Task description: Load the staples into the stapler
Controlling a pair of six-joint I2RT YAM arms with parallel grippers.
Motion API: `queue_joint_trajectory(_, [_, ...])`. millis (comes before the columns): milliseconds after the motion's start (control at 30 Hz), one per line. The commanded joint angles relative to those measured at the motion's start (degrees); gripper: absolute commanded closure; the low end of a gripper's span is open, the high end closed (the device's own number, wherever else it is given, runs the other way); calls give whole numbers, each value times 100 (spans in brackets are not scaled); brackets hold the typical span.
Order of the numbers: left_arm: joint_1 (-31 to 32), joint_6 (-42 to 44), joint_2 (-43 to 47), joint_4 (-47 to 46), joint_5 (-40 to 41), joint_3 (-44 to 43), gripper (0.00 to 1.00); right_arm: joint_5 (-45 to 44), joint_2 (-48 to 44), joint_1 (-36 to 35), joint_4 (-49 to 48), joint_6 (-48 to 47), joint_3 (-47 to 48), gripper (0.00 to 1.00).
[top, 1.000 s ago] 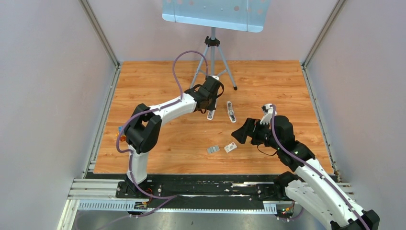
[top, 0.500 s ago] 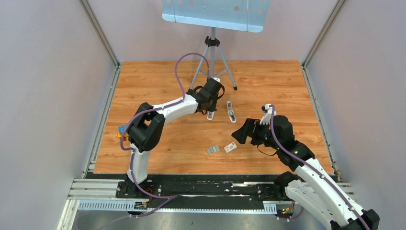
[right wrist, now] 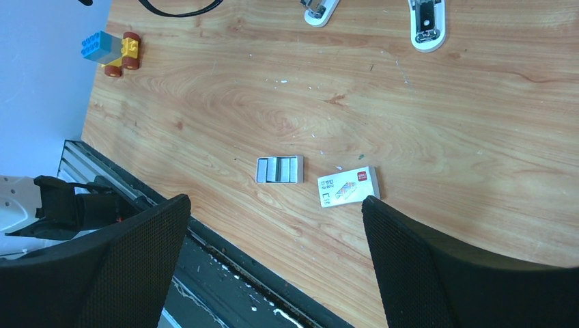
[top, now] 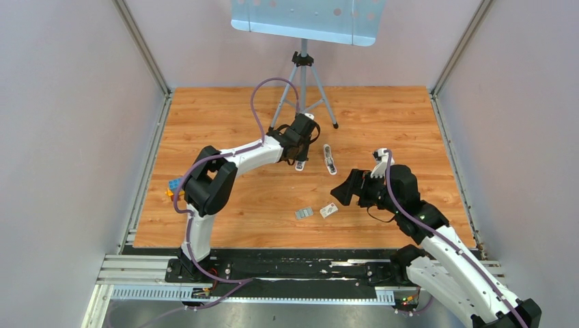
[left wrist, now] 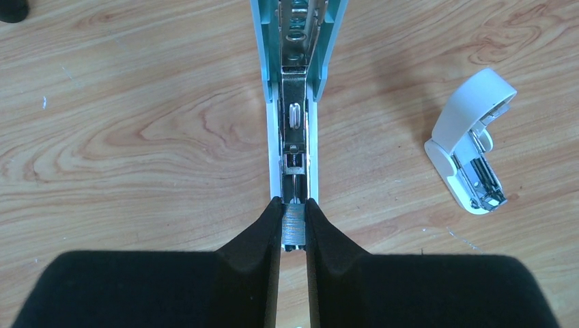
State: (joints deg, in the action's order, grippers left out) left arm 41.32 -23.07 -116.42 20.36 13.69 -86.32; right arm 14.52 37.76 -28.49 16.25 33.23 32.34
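The wooden desk (top: 382,116) carries an opened stapler (top: 300,162) and, just beside it, a second stapler (top: 330,159). Nearer the arms lie a grey tray of staples (top: 304,213) and a small white carton (top: 329,210), close together. A toy-brick car (top: 173,186) sits at the left edge, and a tripod (top: 304,85) stands at the back.

Bright even light; soft shadows; sharp focus throughout

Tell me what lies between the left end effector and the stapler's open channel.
Only the staples, pinched in the left end effector and reaching the stapler's channel end; left wrist view.
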Motion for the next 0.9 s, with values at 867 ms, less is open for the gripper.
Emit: queue_joint_trajectory(867, [-28, 86, -243, -234, -18, 176, 85, -120, -80, -47, 120, -91, 175, 0])
